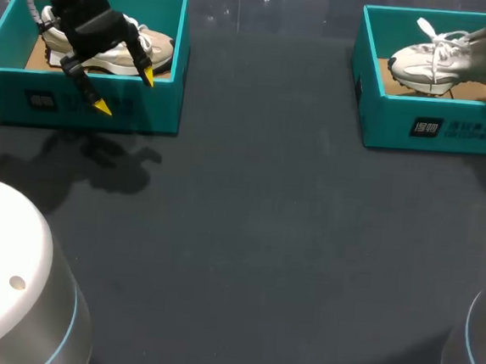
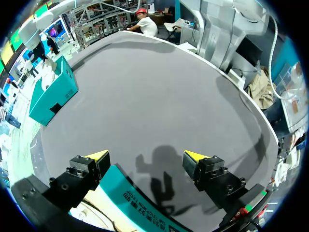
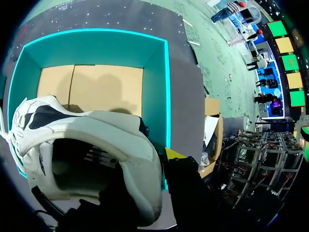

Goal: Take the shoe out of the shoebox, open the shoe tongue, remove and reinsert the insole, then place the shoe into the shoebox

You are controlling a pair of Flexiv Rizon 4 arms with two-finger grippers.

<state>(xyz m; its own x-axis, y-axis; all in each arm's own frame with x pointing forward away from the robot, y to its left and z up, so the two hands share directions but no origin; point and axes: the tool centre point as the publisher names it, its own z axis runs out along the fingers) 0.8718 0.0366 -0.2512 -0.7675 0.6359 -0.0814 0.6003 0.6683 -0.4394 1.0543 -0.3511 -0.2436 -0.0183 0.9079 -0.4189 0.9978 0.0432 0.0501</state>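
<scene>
Two teal shoeboxes stand at the table's far side. A white shoe (image 1: 441,59) hangs heel-high over the right shoebox (image 1: 435,124), its toe over the cardboard floor. My right gripper (image 3: 157,162) is shut on the heel collar of that shoe (image 3: 96,135), above the box (image 3: 155,82); only one yellow fingertip (image 3: 174,153) shows. A beige and white shoe (image 1: 158,49) lies in the left shoebox (image 1: 88,105). My left gripper (image 1: 126,92) hovers open over that box's front wall (image 2: 140,205), holding nothing (image 2: 146,155).
Dark grey table between the two boxes and toward the front. The right shoebox (image 2: 50,94) shows far ahead of the left gripper. The white arm bases (image 1: 4,280) stand at the near corners.
</scene>
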